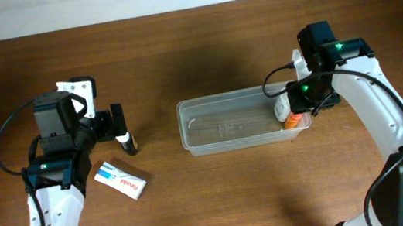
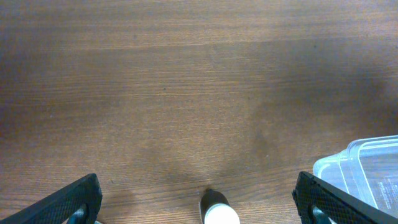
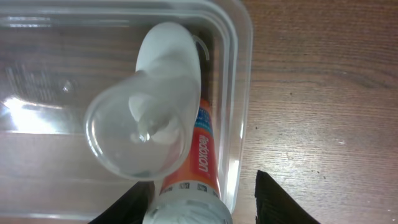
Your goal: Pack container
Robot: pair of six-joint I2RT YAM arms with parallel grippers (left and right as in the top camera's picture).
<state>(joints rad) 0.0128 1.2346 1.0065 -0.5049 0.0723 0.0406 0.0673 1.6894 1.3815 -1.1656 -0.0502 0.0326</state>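
The clear plastic container [image 1: 229, 142] lies at the table's middle. At its right end lie a white bottle with a clear cap [image 3: 165, 68] and an orange tube [image 3: 199, 158]; both also show in the overhead view, the bottle [image 1: 282, 107] and the tube [image 1: 293, 122]. My right gripper [image 1: 306, 105] hangs over that end, open [image 3: 202, 185], with both fingers above the container's rim. My left gripper [image 1: 121, 127] is open wide [image 2: 198, 182], with a small dark bottle with a white cap [image 2: 218, 213] below its fingers, untouched.
A white box with blue and red print [image 1: 121, 180] lies on the table in front of the left arm. The small dark bottle [image 1: 129, 143] stands left of the container. The container's corner [image 2: 364, 163] shows at the left wrist view's right edge.
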